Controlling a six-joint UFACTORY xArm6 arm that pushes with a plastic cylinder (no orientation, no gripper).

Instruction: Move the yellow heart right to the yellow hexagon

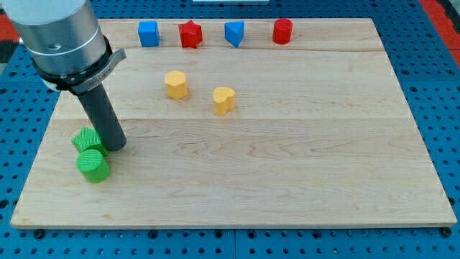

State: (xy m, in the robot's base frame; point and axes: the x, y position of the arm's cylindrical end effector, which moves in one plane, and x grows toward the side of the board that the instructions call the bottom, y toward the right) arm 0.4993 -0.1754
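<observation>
The yellow heart [223, 100] is seen on the wooden surface [287, 165], just to the view's right of and slightly below the yellow hexagon [176, 84], the two near each other but apart. No claw is fitted, so no open or closed state can be told; only a dark rod is carried. My tip [115, 147] is placed at the view's left, well apart from both yellow blocks, touching or just beside a green star-like block [87, 139], with a green cylinder [93, 165] directly below. Along the view's top a blue cube [148, 33], a red star [190, 34], a blue wedge-like block [234, 33] and a red cylinder are lined up.
</observation>
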